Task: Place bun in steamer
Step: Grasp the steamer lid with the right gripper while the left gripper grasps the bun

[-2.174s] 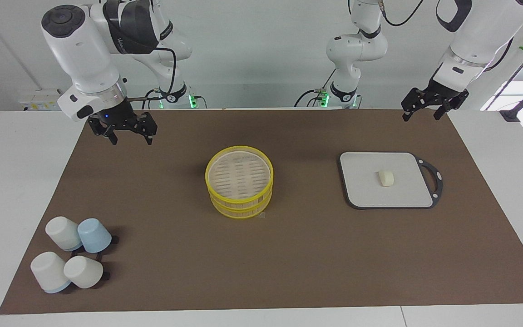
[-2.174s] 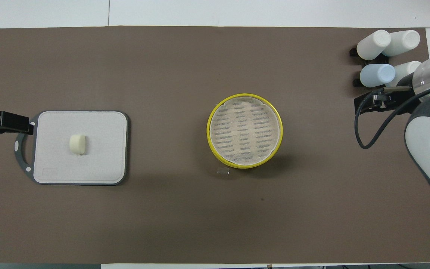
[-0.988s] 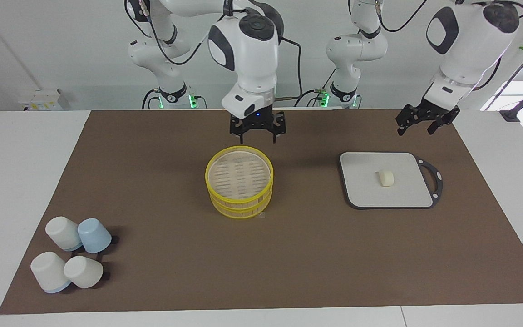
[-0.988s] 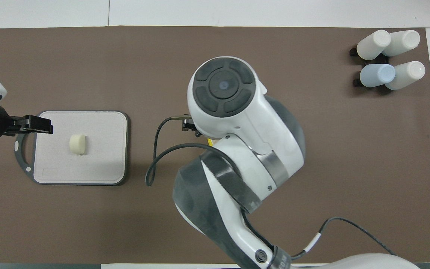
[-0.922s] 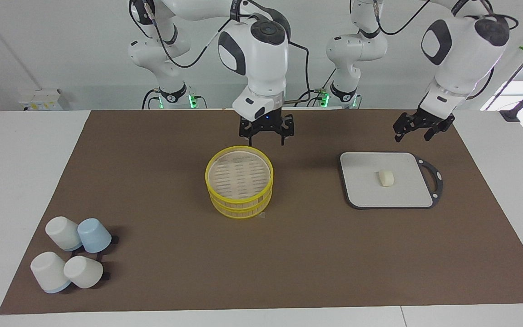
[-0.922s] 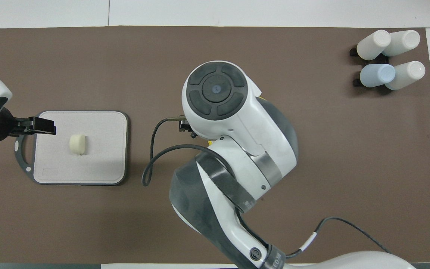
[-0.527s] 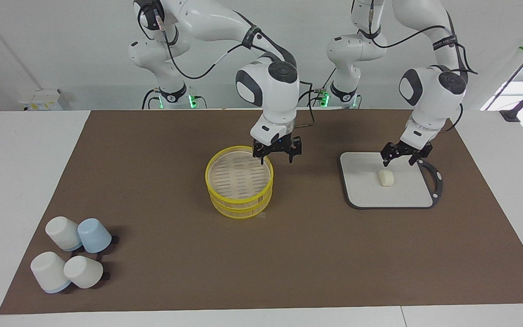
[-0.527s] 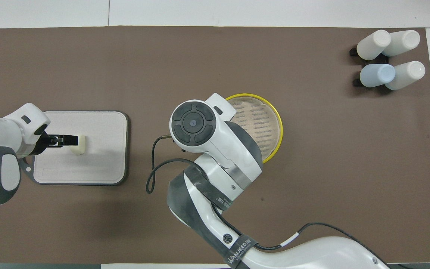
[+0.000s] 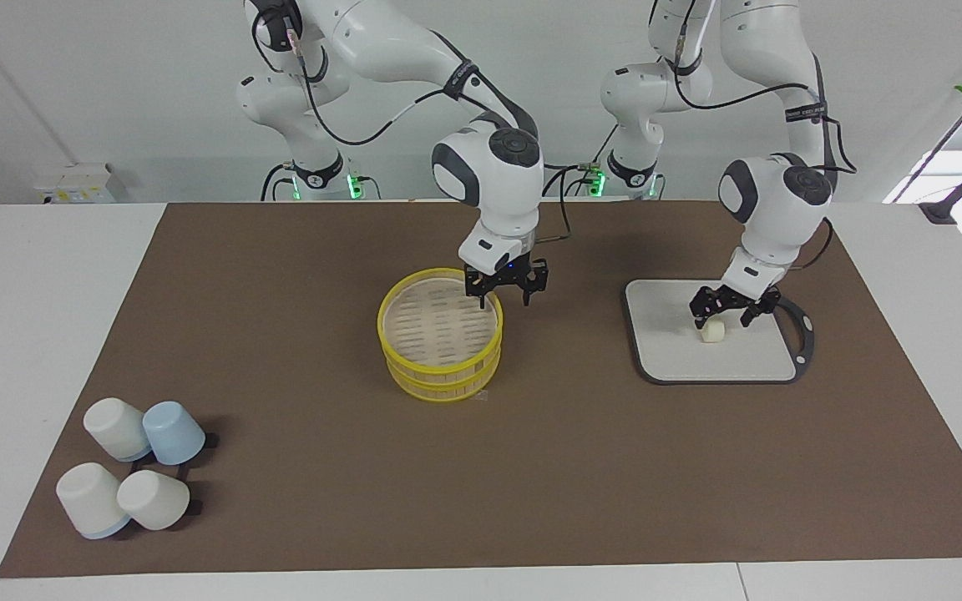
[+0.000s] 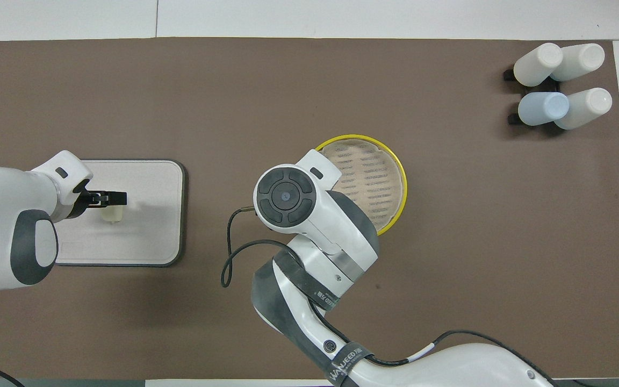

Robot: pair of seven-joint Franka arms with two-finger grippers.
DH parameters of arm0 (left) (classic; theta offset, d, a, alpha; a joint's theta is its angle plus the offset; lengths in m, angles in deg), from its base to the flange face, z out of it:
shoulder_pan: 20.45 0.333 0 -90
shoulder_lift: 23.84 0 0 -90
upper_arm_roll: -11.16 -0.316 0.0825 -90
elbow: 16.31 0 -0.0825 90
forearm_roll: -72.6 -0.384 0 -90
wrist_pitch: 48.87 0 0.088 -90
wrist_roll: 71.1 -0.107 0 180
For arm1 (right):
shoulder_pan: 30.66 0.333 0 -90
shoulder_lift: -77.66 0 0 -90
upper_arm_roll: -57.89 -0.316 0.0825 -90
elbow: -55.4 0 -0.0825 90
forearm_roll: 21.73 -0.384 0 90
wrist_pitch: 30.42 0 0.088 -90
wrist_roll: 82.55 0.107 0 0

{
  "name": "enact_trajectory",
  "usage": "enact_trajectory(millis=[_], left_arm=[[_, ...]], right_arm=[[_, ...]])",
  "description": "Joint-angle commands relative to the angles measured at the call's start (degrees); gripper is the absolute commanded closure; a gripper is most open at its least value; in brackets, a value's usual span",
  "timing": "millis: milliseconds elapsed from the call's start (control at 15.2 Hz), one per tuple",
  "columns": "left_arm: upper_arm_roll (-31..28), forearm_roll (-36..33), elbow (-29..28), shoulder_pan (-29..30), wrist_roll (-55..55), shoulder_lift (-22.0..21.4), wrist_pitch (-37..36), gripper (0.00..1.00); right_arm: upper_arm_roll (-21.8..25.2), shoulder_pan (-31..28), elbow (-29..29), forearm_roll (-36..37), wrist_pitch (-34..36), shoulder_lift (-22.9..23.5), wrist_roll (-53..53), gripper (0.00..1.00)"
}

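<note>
Cream-white bun (image 9: 712, 332) lies on grey board (image 9: 665, 351), unlifted; left gripper (image 9: 726, 310) straddles it, spread, right gripper (image 9: 505, 286) spread at lidded steamer (image 9: 441, 334) rim: 0 steps done.

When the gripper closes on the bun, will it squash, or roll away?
The bun looks like soft dough, so it would probably dent under a firm squeeze. Its rounded shape might roll on the flat board. Being small, it is likely light.
</note>
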Motion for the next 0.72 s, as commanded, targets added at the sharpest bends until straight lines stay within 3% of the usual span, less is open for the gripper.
enact_trajectory(millis=[0,132,461,593,659], left_arm=[[-0.16,0.58,-2.05,-0.98,-0.88,1.04,4.76,0.00],[-0.16,0.58,-2.15,-0.98,-0.88,1.05,4.33,0.00],[-0.16,0.58,-1.88,-1.07,-0.70,0.52,1.53,0.00],[-0.16,0.58,-1.71,-1.07,-0.70,0.52,0.99,0.00],[-0.16,0.58,-1.70,-1.07,-0.70,0.43,0.99,0.07]], right_arm=[[0.01,-0.08,-2.93,0.93,-1.32,-2.35,-1.78,0.64],[0.01,-0.26,-3.11,0.93,-1.15,-2.35,-3.18,0.99],[0.19,-0.79,-1.27,4.42,2.53,-2.18,-6.62,1.00],[0.10,-1.49,3.81,6.21,8.40,-1.92,-7.58,1.00],[0.10,-2.36,7.40,6.03,12.53,-1.65,-9.24,1.00]])
